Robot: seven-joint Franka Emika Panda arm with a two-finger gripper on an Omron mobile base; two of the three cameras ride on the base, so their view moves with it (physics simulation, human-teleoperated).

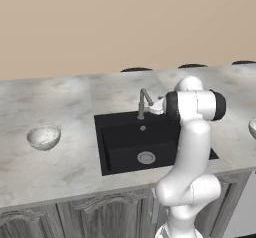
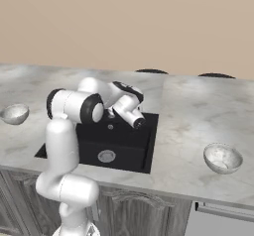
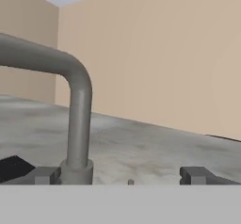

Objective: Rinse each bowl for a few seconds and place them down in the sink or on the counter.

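my gripper (image 3: pixel 121 175) hangs wide open and empty at the faucet (image 3: pixel 77 124) behind the sink (image 1: pixel 125 152); both bowls sit well apart on the counter (image 1: pixel 75 167) (left bowl (image 1: pixel 44 136), right bowl (image 2: pixel 222 157)).

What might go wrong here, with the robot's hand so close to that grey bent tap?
The open gripper sits low beside the grey angular metal faucet, one fingertip almost at its base; a slightly off move might knock it. Both small speckled white-grey bowls rest on the light-grey marbled counter, far either side of the black rectangular sink, so long reaches could tip one.
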